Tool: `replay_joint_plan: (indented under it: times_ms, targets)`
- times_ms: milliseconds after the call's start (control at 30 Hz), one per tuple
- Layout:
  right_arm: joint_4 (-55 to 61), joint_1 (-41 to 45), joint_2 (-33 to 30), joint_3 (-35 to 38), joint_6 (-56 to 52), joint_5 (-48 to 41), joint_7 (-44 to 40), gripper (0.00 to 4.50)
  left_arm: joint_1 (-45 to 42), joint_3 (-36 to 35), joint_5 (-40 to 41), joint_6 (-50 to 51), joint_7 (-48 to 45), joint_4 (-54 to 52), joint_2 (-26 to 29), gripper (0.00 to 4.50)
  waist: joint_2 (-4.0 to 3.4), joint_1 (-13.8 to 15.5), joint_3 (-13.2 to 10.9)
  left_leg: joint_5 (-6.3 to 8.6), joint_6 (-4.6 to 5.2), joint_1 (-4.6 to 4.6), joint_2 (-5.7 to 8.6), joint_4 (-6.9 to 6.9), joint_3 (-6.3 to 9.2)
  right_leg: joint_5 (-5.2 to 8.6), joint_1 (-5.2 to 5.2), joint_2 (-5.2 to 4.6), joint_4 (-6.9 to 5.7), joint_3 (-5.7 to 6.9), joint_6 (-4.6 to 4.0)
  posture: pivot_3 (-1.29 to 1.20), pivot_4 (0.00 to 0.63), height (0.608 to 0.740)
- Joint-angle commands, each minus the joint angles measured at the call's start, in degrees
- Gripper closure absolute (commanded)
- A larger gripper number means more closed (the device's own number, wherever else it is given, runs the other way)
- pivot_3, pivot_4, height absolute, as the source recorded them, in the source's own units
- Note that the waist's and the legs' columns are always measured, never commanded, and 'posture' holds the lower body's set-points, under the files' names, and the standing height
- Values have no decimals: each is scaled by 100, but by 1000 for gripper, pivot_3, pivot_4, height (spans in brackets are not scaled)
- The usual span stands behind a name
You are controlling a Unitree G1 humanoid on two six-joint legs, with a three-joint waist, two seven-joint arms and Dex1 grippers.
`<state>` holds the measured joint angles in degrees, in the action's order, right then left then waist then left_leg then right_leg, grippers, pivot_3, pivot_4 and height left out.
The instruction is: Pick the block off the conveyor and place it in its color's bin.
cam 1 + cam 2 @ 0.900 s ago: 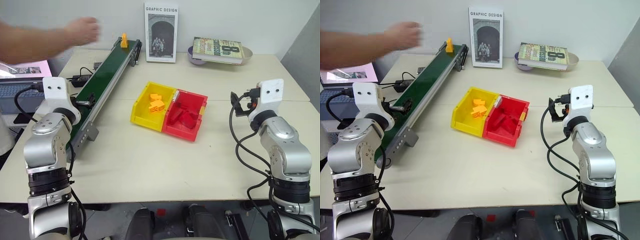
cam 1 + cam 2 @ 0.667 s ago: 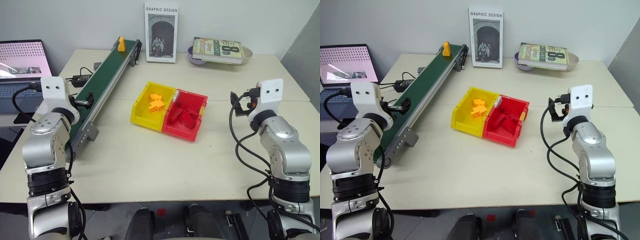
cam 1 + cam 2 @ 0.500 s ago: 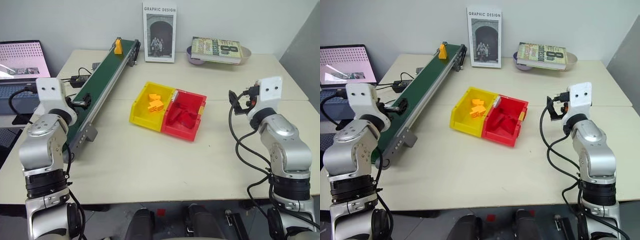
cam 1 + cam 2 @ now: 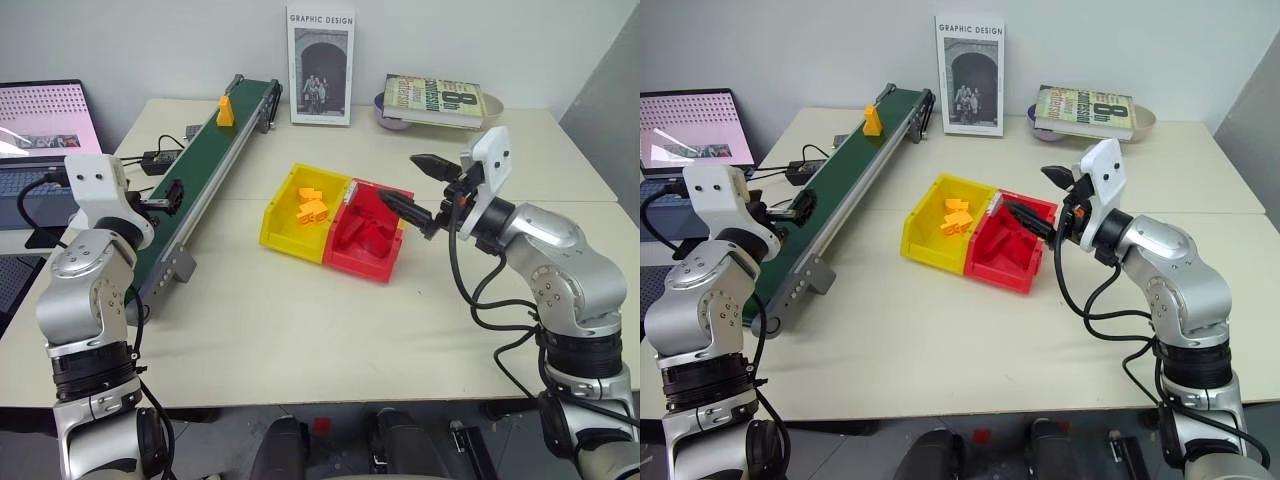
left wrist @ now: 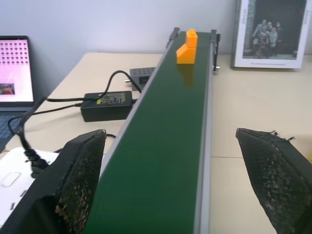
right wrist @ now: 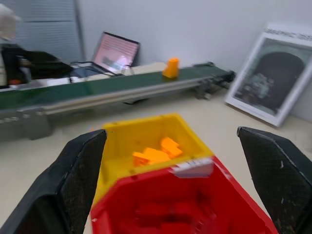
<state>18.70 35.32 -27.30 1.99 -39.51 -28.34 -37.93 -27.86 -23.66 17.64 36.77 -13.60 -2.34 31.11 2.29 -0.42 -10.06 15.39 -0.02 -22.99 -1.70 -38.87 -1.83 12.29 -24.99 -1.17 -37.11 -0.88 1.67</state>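
The block stood upright on the conveyor near its far end, far left of the yellow bin. My left gripper was spread wide over the belt's near stretch, its fingers partly cut off by the frame edge. My right gripper, also wide, hovered above the red bin. Orange pieces lay in the yellow bin, hard to count.

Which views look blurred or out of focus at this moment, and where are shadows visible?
Right wrist view: soft and smeared throughout; the block, the conveyor and the red bin have fuzzy edges. Left wrist view: the block and the belt are clear, but the near fingers are slightly soft. Left eye view: even light, and a soft shadow beside the yellow bin.
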Motion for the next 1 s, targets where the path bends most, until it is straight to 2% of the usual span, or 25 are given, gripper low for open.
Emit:
replay_joint_plan:
  times_ms: [33, 300, 1000]
  targets:
    - [175, 146, -101, -65, 0, -299, -407, 0, -68, -5, 10, -131, -83, -122, 156, 53, 0, 0, 0, 0, 0, 0, 0, 0, -1, 0, -1, 0, 0, -1, 0, 0, 150, 740]
    - [331, 222, -160, -156, -86, -569, -686, 0, -112, 64, -39, -170, -170, -26, 233, 53, 0, 6, 0, 0, 0, 0, 0, 0, -3, 0, -1, -1, 0, -3, 0, 0, 150, 740]
    - [712, 186, -209, -190, -368, -975, -514, 0, -361, 402, -277, -149, -190, 999, 260, 53, 0, 12, 0, 0, 0, -1, 0, 0, -4, 0, -2, -2, 0, -2, 0, 0, 150, 740]
